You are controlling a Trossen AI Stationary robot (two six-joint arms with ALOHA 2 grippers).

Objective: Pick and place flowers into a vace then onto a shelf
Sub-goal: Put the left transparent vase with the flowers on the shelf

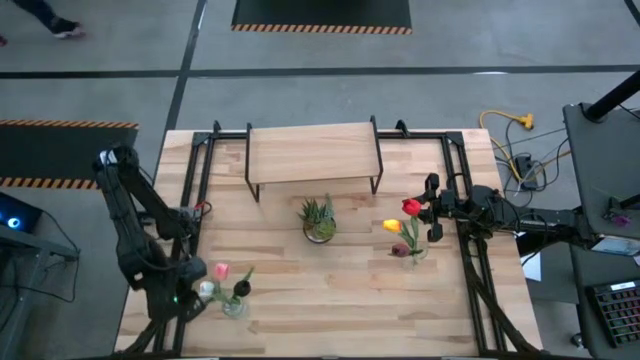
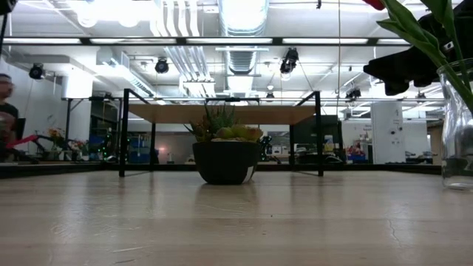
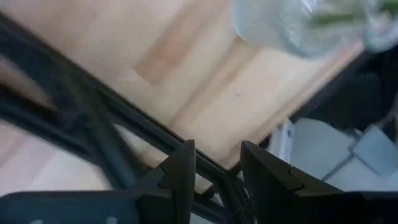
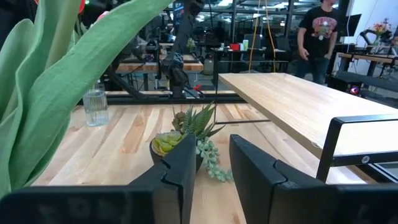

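Landmark is the potted plant (image 1: 319, 220) mid-table. Near edge, left of it: a glass vase (image 1: 233, 303) with a pink tulip (image 1: 221, 270), blurry and cut off in the wrist view. The left gripper (image 1: 196, 291) sits beside it, fingers slightly apart, holding nothing. Right of the plant, a second vase (image 1: 414, 252) holds red, yellow and maroon flowers (image 1: 405, 228); the right gripper (image 1: 432, 208) hovers there, fingers narrowly apart, leaves crowding its view. Behind the plant stands the shelf (image 1: 313, 153).
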